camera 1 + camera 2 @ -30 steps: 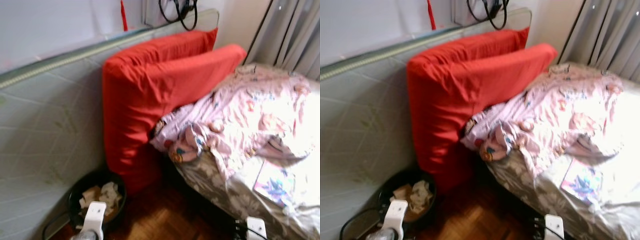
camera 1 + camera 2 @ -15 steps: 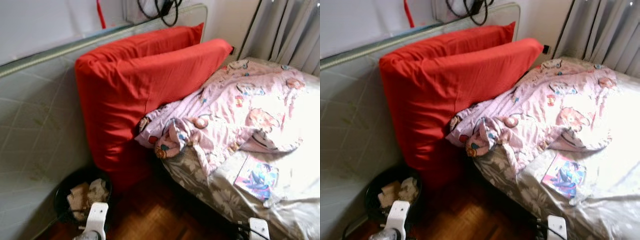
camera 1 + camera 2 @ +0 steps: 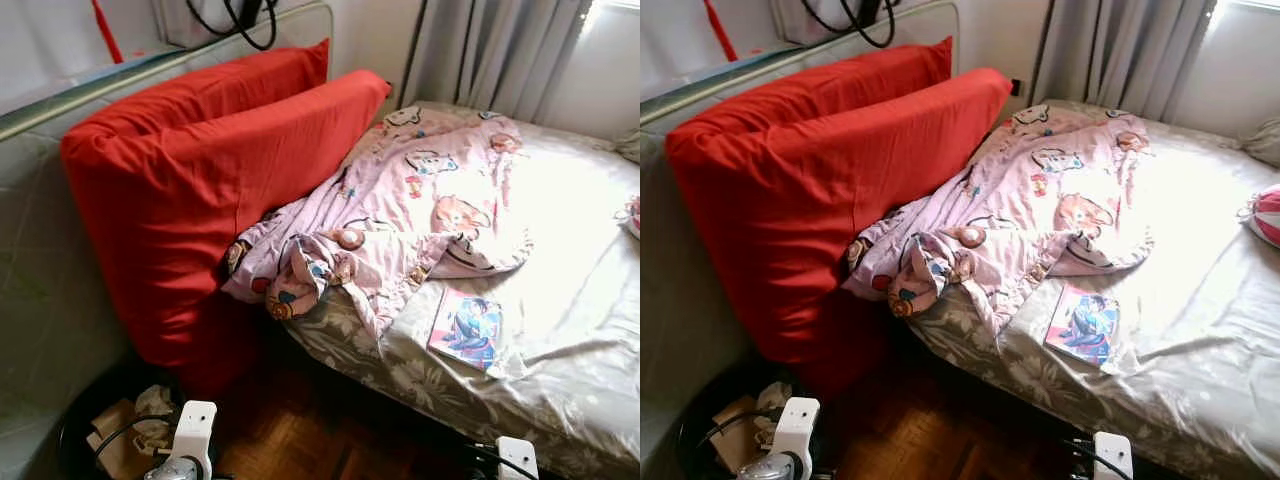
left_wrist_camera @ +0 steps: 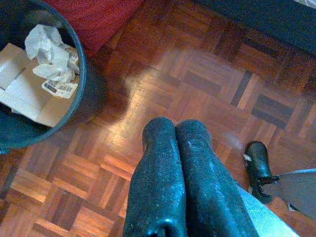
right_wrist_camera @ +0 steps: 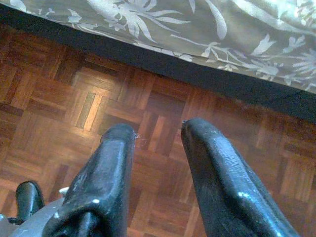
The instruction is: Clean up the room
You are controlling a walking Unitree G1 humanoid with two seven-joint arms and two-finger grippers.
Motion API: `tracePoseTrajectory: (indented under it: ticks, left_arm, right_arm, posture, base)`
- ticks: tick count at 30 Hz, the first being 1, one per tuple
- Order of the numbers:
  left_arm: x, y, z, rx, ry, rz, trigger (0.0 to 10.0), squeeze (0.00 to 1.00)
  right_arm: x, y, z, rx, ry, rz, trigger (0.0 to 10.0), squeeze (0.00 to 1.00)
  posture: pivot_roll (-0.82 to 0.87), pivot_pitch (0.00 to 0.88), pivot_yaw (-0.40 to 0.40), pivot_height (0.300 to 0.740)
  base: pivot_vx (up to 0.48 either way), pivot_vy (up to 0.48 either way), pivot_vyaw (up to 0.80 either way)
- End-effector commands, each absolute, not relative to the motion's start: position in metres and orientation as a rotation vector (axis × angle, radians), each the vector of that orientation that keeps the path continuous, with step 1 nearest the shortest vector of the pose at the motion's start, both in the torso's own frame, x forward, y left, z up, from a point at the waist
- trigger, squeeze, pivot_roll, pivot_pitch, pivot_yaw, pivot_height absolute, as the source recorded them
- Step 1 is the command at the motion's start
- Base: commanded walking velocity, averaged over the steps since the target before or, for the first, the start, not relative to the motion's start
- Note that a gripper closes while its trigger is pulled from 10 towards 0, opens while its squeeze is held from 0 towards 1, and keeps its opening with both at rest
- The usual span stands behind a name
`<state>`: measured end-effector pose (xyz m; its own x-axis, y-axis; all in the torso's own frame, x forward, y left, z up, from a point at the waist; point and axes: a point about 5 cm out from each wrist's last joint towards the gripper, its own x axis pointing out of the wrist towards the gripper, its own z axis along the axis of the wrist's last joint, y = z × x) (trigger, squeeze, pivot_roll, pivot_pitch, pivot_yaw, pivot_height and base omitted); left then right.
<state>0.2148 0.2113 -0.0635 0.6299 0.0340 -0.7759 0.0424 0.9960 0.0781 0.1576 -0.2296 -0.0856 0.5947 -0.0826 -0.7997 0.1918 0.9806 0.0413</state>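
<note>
Pink crumpled blanket [image 3: 400,220] is seen ahead on the bed [image 3: 570,300], nearer the right gripper [image 5: 158,143] (parted, empty); left gripper [image 4: 175,143] closed, empty.

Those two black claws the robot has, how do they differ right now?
The left end effector has its two fingers pressed together, shut on nothing; the right end effector has its fingers spread with a gap between them. The left hangs near a dark waste bin holding paper; the right hangs beside the bed's floral sheet. Both point down at the parquet floor.
</note>
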Motion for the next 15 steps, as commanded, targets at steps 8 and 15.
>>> tracePoseTrajectory:
  ticks: [8,15]
  left_arm:
    - [0.2146,0.2134,-0.0631,0.102,0.892,-0.009,10.0,0.00]
    - [0.2145,0.2130,-0.0632,0.094,0.892,-0.009,10.0,0.00]
  right_arm:
    - [0.1555,-0.2289,-0.0868,0.131,0.936,-0.157,10.0,0.00]
    - [0.1556,-0.2290,-0.0867,0.131,0.935,-0.155,10.0,0.00]
  posture:
    - [0.08,0.000,-0.034,0.740]
    - [0.08,0.000,-0.035,0.740]
  base:
    - [0.137,0.000,-0.77]
    - [0.041,0.000,-0.77]
